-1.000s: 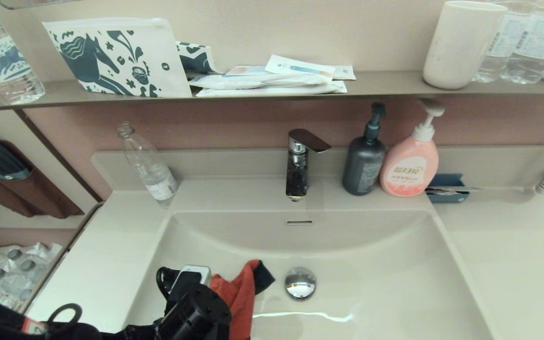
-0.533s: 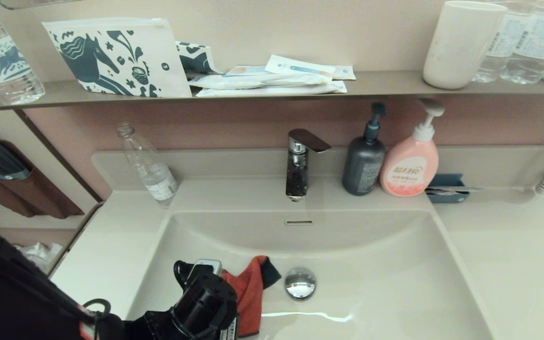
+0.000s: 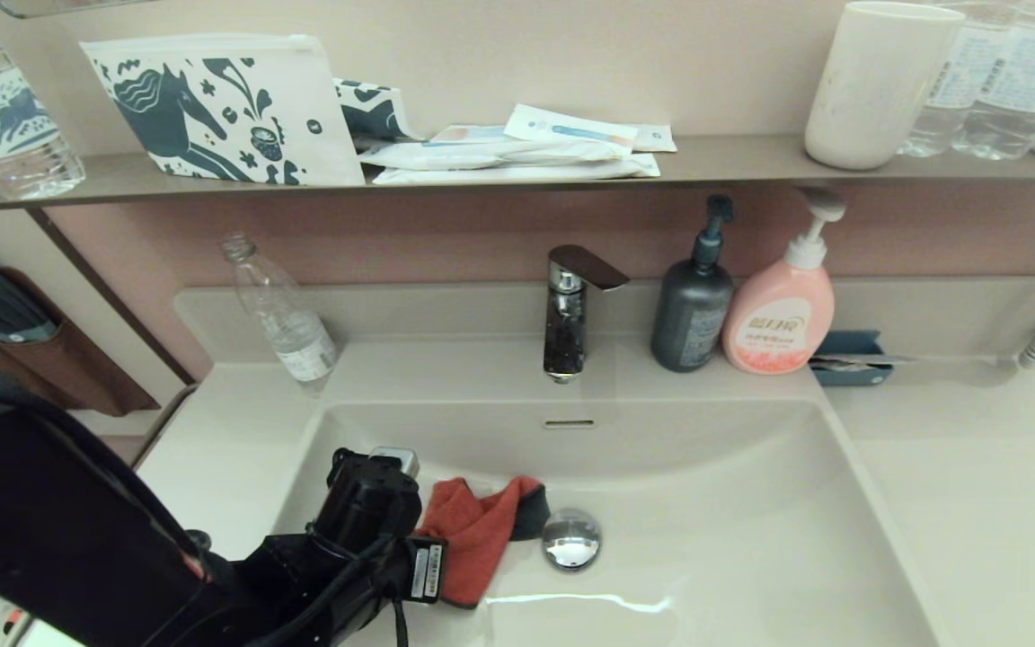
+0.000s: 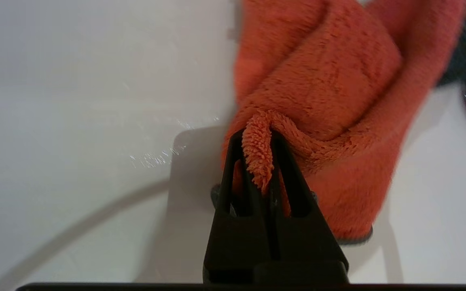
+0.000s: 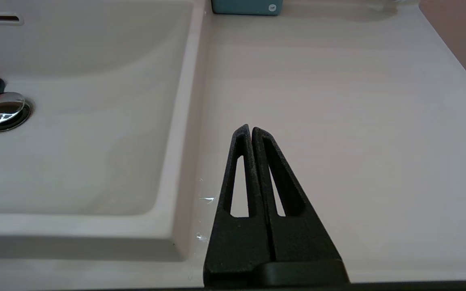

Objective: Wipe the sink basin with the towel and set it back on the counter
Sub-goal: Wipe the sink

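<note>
The orange-red towel (image 3: 473, 535) lies bunched on the floor of the sink basin (image 3: 733, 521), just left of the chrome drain stopper (image 3: 570, 537). My left gripper (image 4: 257, 135) is shut on a fold of the towel (image 4: 338, 101), pressing it to the basin's bottom; in the head view the left arm's wrist (image 3: 365, 503) covers the fingers. The dark grey trim (image 3: 531, 510) touches the stopper's edge. My right gripper (image 5: 251, 129) is shut and empty, hovering over the counter (image 5: 338, 101) right of the basin; the head view does not show it.
The faucet (image 3: 569, 305) stands behind the basin above the overflow slot (image 3: 569, 422). A grey pump bottle (image 3: 693, 310), a pink soap bottle (image 3: 780, 310) and a blue holder (image 3: 850, 358) line the back ledge. A clear bottle (image 3: 284, 319) stands at back left.
My left arm has pushed farther into the basin, dragging the towel away from me and to the right, so it now spreads flatter against the drain stopper.
</note>
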You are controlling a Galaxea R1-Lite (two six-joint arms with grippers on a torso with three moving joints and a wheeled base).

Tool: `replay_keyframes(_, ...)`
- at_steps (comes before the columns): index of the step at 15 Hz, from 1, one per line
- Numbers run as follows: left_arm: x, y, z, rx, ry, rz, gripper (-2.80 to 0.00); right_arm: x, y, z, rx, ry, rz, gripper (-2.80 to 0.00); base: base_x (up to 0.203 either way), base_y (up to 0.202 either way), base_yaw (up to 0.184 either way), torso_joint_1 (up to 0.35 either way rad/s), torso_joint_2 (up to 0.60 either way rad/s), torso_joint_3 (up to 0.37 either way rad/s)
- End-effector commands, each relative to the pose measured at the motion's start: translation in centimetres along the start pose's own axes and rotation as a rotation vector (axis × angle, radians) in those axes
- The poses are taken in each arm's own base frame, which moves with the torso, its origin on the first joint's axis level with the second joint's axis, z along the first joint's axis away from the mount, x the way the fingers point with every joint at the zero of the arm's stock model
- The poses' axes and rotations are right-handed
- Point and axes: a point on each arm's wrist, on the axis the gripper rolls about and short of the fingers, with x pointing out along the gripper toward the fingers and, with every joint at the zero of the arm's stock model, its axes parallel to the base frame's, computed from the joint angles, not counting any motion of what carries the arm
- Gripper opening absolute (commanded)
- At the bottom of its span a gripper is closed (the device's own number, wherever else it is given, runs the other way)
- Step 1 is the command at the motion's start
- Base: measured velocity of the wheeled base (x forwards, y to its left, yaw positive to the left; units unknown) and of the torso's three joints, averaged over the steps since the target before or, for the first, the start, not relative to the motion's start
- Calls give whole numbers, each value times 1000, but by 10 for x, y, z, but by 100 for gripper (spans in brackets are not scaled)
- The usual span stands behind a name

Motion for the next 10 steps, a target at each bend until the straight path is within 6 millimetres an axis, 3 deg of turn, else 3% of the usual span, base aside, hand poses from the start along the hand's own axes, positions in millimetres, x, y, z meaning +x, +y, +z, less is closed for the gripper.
replay_keyframes(1,13,4,3,-9,-29,-2,-280,0,0,0,-1,1,1,-280,0,0,0,0,0,0)
replay_keyframes(6,40,-3,5,-11,-168,-42,-280,0,0,0,-1,1,1,-280,0,0,0,0,0,0)
replay_keyframes(10,39,-13,9,1,-228,-23,-280,0,0,0,-1,1,1,-280,0,0,0,0,0,0)
